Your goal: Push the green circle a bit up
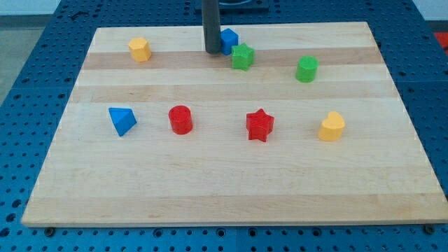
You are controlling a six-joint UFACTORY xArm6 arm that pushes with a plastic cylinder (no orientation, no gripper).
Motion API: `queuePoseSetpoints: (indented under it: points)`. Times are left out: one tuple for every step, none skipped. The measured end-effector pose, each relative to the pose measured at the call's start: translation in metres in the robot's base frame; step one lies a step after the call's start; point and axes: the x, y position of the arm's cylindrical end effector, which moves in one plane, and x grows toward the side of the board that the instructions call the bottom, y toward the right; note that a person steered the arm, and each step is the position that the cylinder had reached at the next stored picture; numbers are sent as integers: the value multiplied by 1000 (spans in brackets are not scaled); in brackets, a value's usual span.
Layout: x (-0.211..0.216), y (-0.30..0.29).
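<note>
The green circle (pixel 306 68) is a short green cylinder at the upper right of the wooden board (pixel 224 182). My tip (pixel 211 51) is the lower end of a dark rod near the view's top centre. It stands well to the left of the green circle, just left of a blue cube (pixel 229 39) and a green star (pixel 243 57). The star lies between my tip and the circle, closer to my tip.
A yellow hexagon block (pixel 140 49) sits at the upper left. A blue triangle (pixel 122 120), a red cylinder (pixel 180 120), a red star (pixel 260 125) and a yellow heart-like block (pixel 332 127) lie in a row across the middle.
</note>
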Motion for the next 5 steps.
queuePoseSetpoints:
  points:
    - [0,0]
    - [20,-4]
    - [64,-11]
    - [64,-11]
    - [92,58]
